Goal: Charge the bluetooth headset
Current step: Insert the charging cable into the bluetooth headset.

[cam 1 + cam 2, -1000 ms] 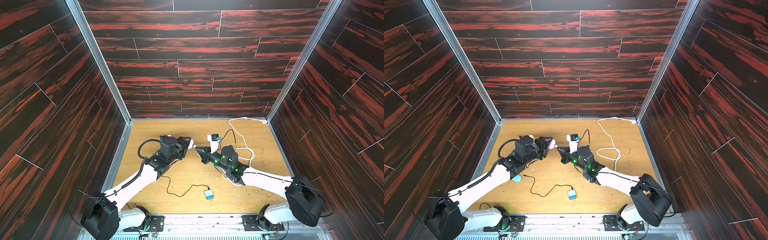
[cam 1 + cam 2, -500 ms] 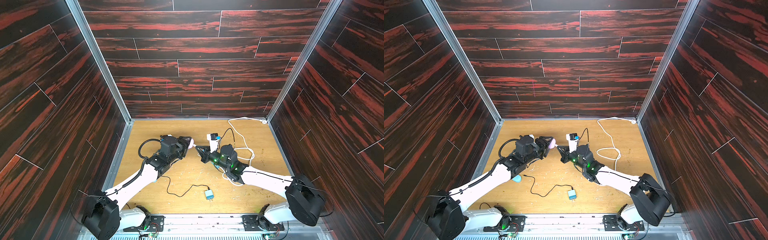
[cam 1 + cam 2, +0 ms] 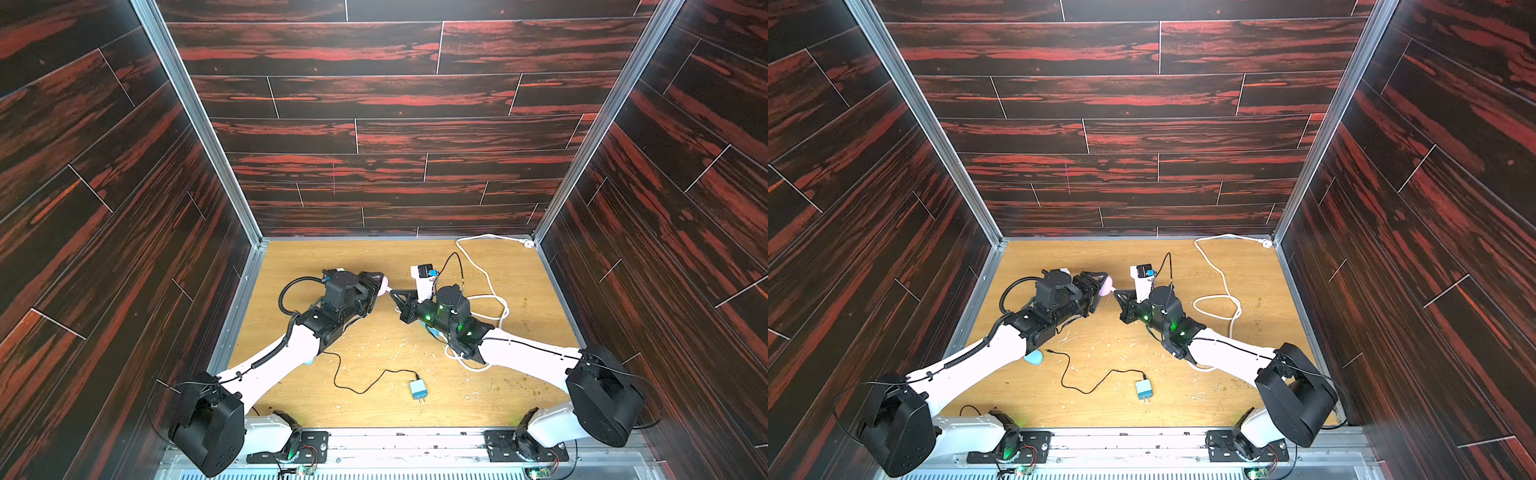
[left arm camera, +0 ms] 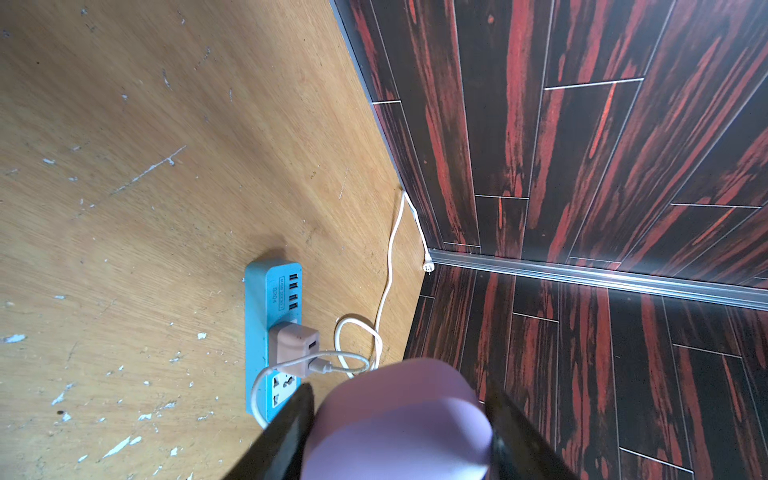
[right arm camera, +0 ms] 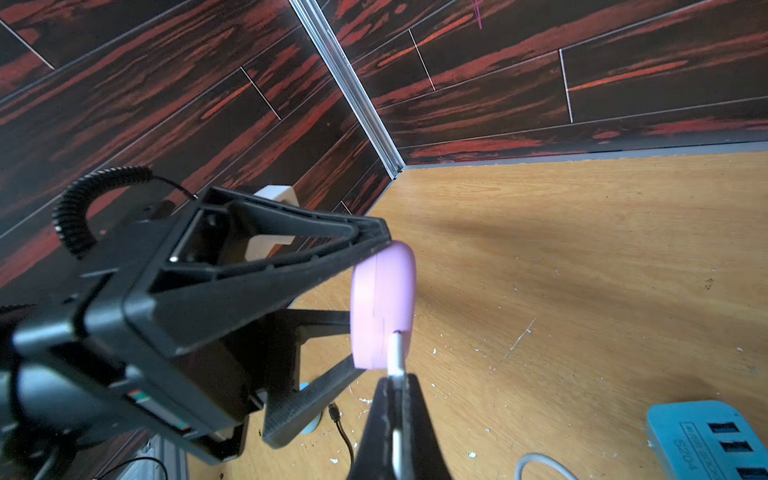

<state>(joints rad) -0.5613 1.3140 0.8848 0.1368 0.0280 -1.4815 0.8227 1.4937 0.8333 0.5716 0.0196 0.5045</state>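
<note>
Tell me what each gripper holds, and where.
Left gripper clamps the lilac case by its sides; right gripper pinches the cable plug behind its metal tip.

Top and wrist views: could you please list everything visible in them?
lilac case: one, lilac, held in the left claw.
charging plug: one, white with a metal tip, pinched in the right claw, tip against the lilac case.
power strip: one, blue, on the table.
plugged adapter: one, pale pink, in the power strip.
white cord: one, white, looping to the back right corner.
loose adapter: one, light blue, near the table's front, on a black cable.
blue case: one, light blue, partly under the left arm.
table: one, light wood.
left claw: black, shut on the lilac case.
right claw: black, shut on the charging plug.
</note>
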